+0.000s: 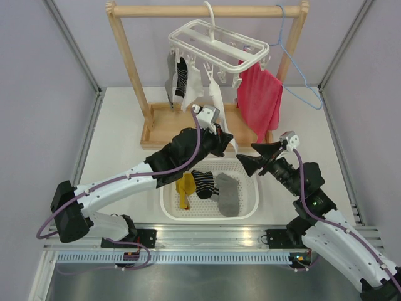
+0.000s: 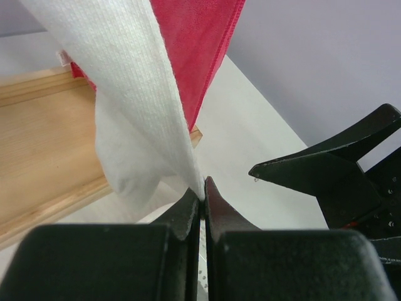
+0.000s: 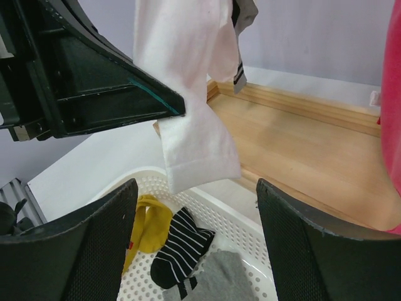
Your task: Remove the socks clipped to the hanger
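Pale lilac walls [image 1: 37, 75], white table [image 1: 119, 125], wooden rack [image 1: 163, 10]

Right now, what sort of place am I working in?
Probably a lab test cell staged as a laundry corner: plain partition walls enclose a small table, with a wooden drying rack, a white clip hanger and a laundry basket.

We see a white table [image 1: 116, 135]. A wooden rack [image 1: 130, 69] stands on it at the far side, its tray-like base [image 1: 160, 128] flat on the top. A white perforated basket [image 1: 254, 199] sits near the front, just behind a metal rail [image 1: 210, 237].
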Robot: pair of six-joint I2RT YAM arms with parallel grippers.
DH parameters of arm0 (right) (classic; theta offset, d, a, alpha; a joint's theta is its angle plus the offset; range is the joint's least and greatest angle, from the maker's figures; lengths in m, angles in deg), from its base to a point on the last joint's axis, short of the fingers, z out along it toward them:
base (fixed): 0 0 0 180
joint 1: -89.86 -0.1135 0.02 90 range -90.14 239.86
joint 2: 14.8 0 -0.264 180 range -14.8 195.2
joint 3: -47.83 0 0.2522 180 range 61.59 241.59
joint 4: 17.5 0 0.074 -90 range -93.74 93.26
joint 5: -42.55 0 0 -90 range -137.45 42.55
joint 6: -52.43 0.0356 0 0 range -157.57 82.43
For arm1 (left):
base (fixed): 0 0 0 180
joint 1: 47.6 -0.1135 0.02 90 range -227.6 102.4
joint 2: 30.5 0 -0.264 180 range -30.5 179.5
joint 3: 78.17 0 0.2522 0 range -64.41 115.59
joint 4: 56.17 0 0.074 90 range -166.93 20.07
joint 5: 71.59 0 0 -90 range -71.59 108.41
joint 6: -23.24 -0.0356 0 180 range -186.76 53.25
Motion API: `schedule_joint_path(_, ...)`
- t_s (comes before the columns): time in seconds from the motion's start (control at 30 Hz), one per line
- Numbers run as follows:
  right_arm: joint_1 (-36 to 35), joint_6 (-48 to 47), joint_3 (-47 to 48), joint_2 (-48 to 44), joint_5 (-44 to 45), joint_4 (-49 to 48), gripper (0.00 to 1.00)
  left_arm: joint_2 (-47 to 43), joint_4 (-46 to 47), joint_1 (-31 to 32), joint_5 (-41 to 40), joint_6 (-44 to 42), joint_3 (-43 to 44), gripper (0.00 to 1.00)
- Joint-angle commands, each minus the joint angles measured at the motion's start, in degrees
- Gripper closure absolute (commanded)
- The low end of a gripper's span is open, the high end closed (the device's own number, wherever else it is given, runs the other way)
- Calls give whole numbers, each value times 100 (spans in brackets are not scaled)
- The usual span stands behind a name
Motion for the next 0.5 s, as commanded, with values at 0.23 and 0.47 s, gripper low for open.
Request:
schedule_joint_path(0.23,-264,-110,1270,603,580,224,20,-327,-110,162,68,-189,-222,98)
schedule_joint_path(0.47,-378,-453,3036,1579,818,805,20,-600,-180,188,-116,-365,-451,98)
